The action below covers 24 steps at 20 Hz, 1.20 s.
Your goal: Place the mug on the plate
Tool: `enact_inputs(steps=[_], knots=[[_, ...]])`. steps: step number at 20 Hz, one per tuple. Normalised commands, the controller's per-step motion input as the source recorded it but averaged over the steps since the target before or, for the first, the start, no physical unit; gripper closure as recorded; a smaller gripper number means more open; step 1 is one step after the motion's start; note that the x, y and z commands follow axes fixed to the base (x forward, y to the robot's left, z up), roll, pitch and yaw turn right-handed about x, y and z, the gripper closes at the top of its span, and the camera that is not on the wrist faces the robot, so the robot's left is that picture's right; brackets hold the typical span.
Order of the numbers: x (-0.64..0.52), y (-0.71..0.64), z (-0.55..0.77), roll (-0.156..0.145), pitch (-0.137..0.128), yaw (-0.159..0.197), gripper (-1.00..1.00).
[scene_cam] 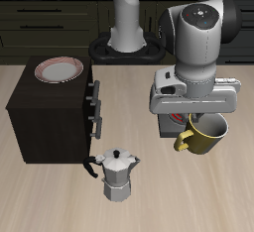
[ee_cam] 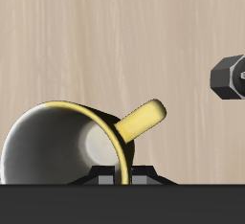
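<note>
Olive-yellow mug (scene_cam: pixel 205 137) with pale grey inside, white plate (scene_cam: pixel 59 70) rimmed reddish-pink, silver moka pot (scene_cam: pixel 118 174), black handle

You are working in a simulated kitchen. Evidence: pale wood countertop (scene_cam: pixel 60 201); dark cabinet fronts (scene_cam: pixel 50 23) across the upper frame; a black drawer unit (scene_cam: pixel 50 117) with handles at left; a silver moka pot (scene_cam: pixel 119 174) at lower centre.

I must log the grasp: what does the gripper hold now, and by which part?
The gripper holds the mug by its rim wall, next to the handle.
</note>
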Motion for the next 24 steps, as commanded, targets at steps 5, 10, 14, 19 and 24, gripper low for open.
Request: enact_inputs(steps=[5,10,14,19,24], knots=[[-0.40,-0.05,0.34,0.027,-0.030,0.044,1.00],[-0.38,-0.06,0.35,0.035,-0.026,0.045,1.00],[-0.35,-0.16,0.30,0.007,-0.021,0.032,1.00],[-0.41,-0.17,0.32,0.016,-0.035,0.030,1.00],[-0.30,-0.14,0.17,-0.019,-0.044,0.019,1.00]])
